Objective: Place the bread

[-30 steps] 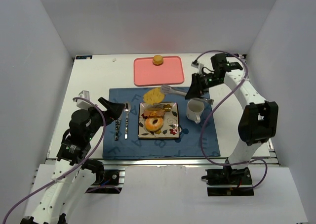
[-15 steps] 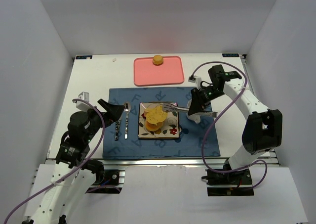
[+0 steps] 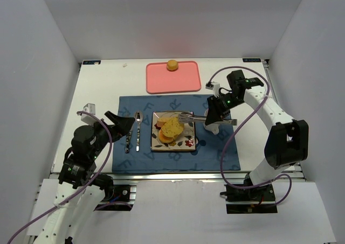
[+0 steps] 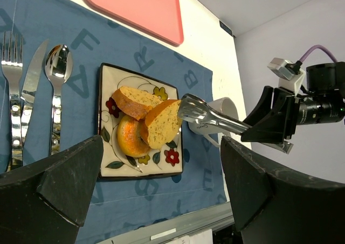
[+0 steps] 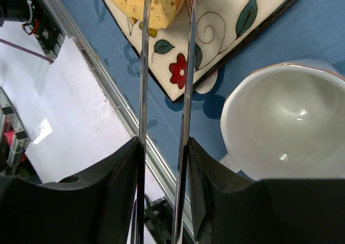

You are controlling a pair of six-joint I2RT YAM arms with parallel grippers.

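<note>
Two steel arms of a pair of tongs (image 5: 164, 66) pass between the right gripper (image 5: 163, 163) jaws, which press on them from either side and hold the tool.

- Tong tips: set at the edge of a golden toast slice (image 4: 161, 124). Whether they pinch it cannot be told.
- Toast slice: on edge, leaning against a ring bagel (image 4: 132, 136) and a second toast piece (image 4: 135, 101). All three lie on a square floral plate (image 4: 140, 175).
- White mug (image 5: 285, 120): just beside the plate, under the tongs.
- Blue placemat (image 3: 215, 152): carries plate and mug, plus fork (image 4: 11, 66), knife (image 4: 32, 77) and spoon (image 4: 56, 66) to the plate's left.
- Left gripper (image 3: 123, 124): jaws spread wide and empty, near the cutlery, apart from the bread.
- Round bun (image 3: 172, 65): alone on the pink tray (image 3: 161, 82), at the far side of the tabletop (image 3: 108, 82).
</note>
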